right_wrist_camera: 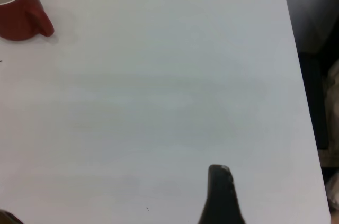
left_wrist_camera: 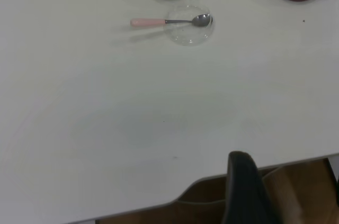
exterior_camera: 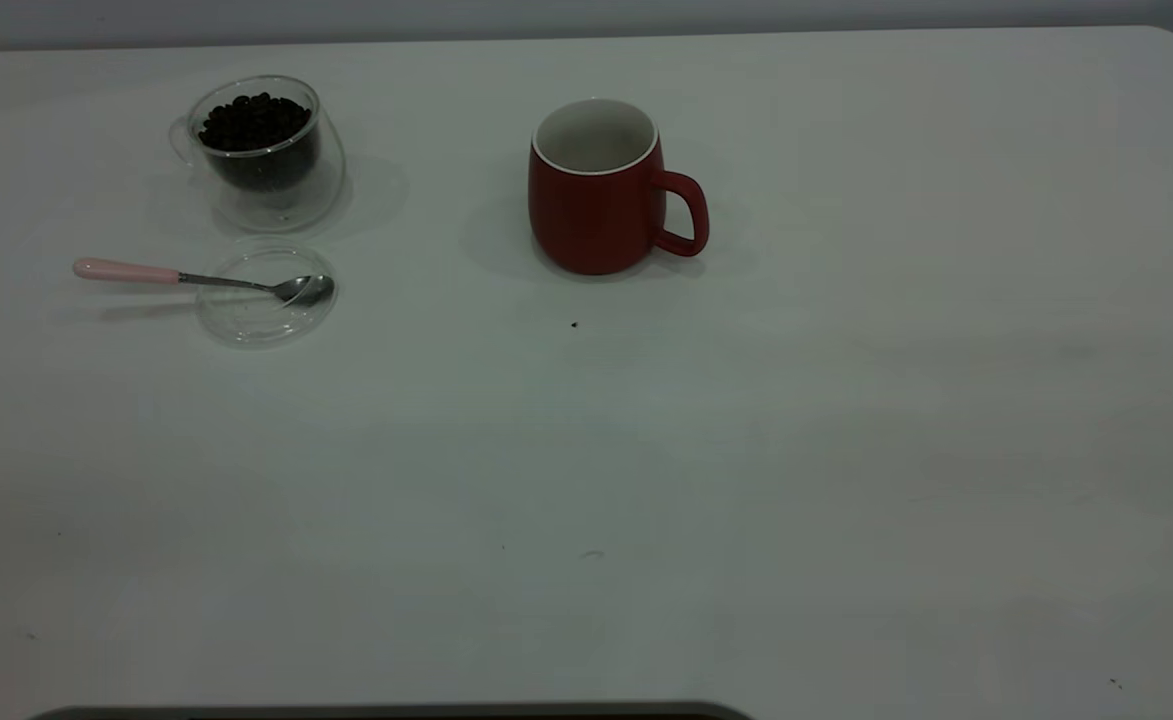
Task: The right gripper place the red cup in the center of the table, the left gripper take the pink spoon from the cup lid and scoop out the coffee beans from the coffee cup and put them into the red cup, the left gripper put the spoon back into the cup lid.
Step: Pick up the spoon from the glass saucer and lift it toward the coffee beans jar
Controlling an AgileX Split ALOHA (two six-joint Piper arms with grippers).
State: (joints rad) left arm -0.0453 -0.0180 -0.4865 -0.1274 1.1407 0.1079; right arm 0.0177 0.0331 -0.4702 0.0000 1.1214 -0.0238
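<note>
Left pincer point(left_wrist_camera: 244, 192): one dark finger visible at the desk's near edge, well apart from all items, opening cannot be told; right pincer point(right_wrist_camera: 221, 195): one dark finger over bare desk point(exterior_camera: 846, 420), far from the mug, opening cannot be told; red cup point(exterior_camera: 596, 187): upright near desk centre, handle toward the right arm's side, interior white; coffee cup point(exterior_camera: 264, 150): clear glass, holding coffee beans point(exterior_camera: 251, 122); cup lid point(exterior_camera: 264, 295): just beside the glass cup; pink spoon point(exterior_camera: 201, 279): bowl resting on lid, handle jutting outward
</note>
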